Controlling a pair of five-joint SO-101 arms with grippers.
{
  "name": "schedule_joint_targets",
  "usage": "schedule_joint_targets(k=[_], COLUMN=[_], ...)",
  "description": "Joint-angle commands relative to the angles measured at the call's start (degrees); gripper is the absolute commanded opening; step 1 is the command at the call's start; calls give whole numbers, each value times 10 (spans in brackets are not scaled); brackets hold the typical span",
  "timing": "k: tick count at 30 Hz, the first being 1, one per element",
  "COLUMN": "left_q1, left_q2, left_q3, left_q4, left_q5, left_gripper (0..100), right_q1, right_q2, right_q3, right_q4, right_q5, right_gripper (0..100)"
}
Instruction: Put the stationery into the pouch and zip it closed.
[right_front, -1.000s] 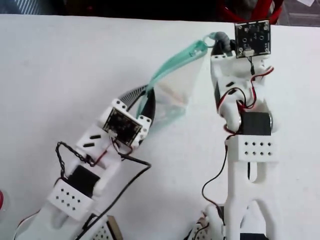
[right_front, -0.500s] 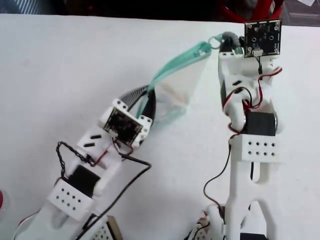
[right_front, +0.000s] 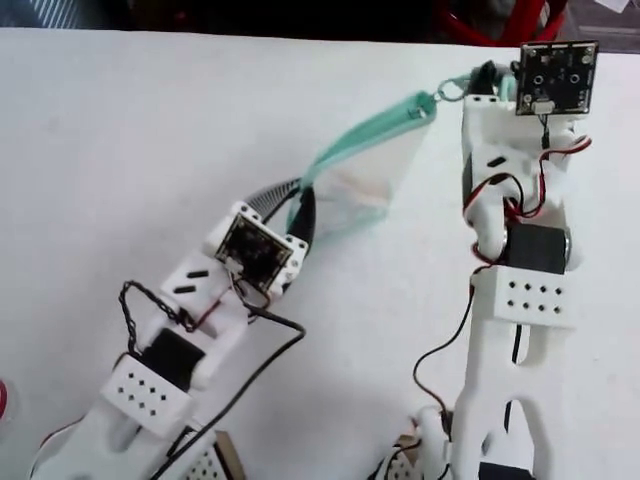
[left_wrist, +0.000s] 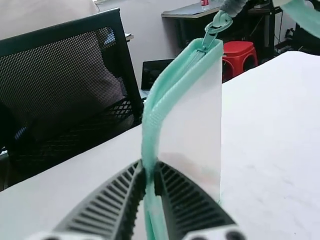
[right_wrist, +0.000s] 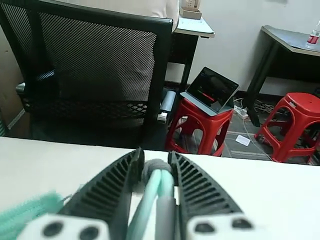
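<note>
A clear pouch (right_front: 365, 175) with a mint-green zipper band (right_front: 365, 135) hangs stretched between the two arms above the white table (right_front: 120, 130). My left gripper (right_front: 298, 205) is shut on the pouch's near end; in the left wrist view its ribbed fingers (left_wrist: 125, 197) pinch the green band (left_wrist: 150, 125) of the pouch (left_wrist: 192, 135). My right gripper (right_front: 480, 78) is shut on the grey-green pull cord (right_front: 462, 80) at the zipper's far end, and that cord (right_wrist: 157, 187) lies between its fingers (right_wrist: 112, 187). The zipper slider (left_wrist: 215, 30) sits at the far end.
The table's far edge (right_front: 250, 35) runs close behind the right gripper. A black mesh chair (right_wrist: 95, 60) and red stools (right_wrist: 295, 125) stand beyond it. Cables (right_front: 255, 335) trail from the left arm over the table.
The right gripper has moved to the right and slightly back with the pull cord, drawing the pouch taut and flatter. The left gripper shifted a little right, holding on.
</note>
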Motion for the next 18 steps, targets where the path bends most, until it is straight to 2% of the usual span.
schedule_joint_targets(k=[1, 7, 9, 13, 18], left_q1=[0, 0, 0, 0, -1], left_q2=[4, 4, 4, 3, 2], left_q3=[10, 10, 10, 10, 10], left_q4=[7, 7, 7, 5, 5], left_q5=[-2, -2, -2, -2, -2], left_gripper=[23, 23, 23, 23, 23], right_q1=[36, -13, -41, -124, -241], right_q2=[-3, -10, -24, -92, -185], right_q3=[-35, -38, -47, -80, -135], right_q4=[-21, 48, 95, 207, 319], right_q5=[3, 5, 3, 3, 4], right_gripper=[19, 32, 103, 311, 266])
